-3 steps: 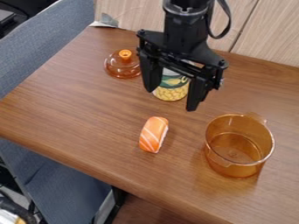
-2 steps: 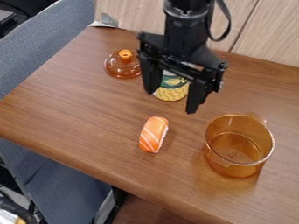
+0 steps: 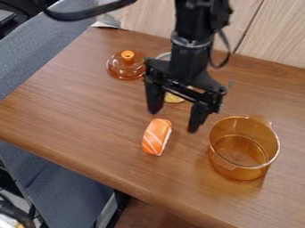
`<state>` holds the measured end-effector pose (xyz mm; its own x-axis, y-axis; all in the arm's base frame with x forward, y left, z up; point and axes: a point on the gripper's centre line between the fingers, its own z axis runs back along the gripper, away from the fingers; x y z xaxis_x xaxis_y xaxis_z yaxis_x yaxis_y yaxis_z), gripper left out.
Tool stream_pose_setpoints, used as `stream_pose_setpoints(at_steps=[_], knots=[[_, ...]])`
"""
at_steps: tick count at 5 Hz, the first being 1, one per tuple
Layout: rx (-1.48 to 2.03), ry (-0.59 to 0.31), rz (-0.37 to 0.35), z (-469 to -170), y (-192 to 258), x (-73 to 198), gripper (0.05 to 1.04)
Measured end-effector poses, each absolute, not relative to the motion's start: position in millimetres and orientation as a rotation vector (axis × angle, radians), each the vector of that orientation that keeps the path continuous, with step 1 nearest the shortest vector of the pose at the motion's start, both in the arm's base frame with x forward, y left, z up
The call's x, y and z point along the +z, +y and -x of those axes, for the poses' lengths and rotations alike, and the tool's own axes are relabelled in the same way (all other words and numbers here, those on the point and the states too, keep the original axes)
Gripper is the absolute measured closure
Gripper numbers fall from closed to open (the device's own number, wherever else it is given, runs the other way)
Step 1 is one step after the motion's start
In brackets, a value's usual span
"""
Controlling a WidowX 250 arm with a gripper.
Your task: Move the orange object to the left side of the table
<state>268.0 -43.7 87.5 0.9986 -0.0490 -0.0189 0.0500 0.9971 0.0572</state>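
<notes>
your gripper has come down and a bit closer to the orange thing since the last look, and a black cord now runs up and to the left of it, across the top of the view. its two fingers are spread wide, with a big gap between them and nothing held. you can see the orange thing lying on the brown table, in the same spot as before, just below the finger on the left of the view. it has white stripes, and its long way goes up and down in the view, a little tipped. your tool looks apart from it, but you cannot tell how high up it is. down and to the right of your tool sits a clear orange pot. behind your tool is a can, partly hidden by it. up and to the left of your tool is a round glass lid with an orange knob.
</notes>
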Motion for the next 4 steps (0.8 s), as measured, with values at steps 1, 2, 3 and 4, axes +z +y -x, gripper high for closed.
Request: stream_pose_setpoints(at_steps=[1, 2, 3, 4], knots=[[-0.005, -0.001, -0.099, -269.0, -34.3, 69.7, 0.084], [0.005, -0.009, -0.115, -270.7, -28.6, 56.8, 0.084], [-0.016, -0.013, -0.103, -270.9, -29.9, 47.4, 0.084], [-0.015, 0.005, -0.084, -271.7, -28.8, 37.9, 0.140]])
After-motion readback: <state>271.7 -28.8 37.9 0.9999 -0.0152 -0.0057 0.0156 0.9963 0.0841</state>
